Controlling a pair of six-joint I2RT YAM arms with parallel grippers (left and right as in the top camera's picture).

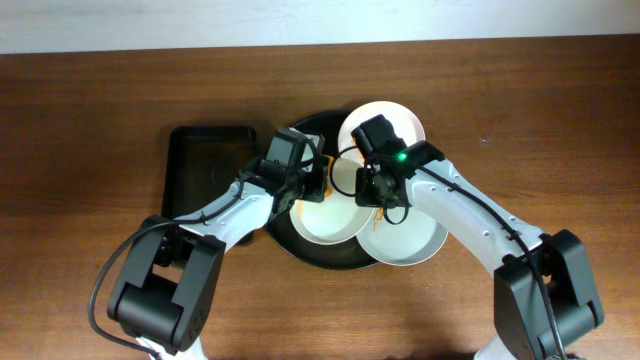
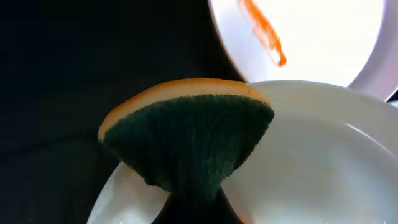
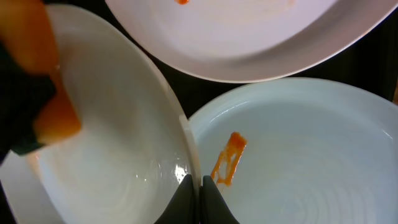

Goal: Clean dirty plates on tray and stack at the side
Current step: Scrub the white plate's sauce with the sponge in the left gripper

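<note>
Sponge (image 2: 189, 127) fills my left wrist view, green scouring face toward the lens and orange back on top. Its lower end is pinched in my left gripper (image 1: 303, 187). Only my right wrist view shows my right gripper (image 3: 199, 198) closed narrow on the rim of the middle plate (image 3: 112, 118), which is tilted up. That view also shows an orange smear on the near plate (image 3: 298, 162) just beside it. From overhead, both my arms reach in from the near edge, bend inward and meet over the tray (image 1: 300, 250). The far plate (image 1: 400, 115), streaked orange in the left wrist view, overlaps the tray's far rim. A rectangular tray (image 1: 205, 165) lies just left of the round one on the table (image 1: 80, 120). From above, my wrists hide part of the middle plate.
</note>
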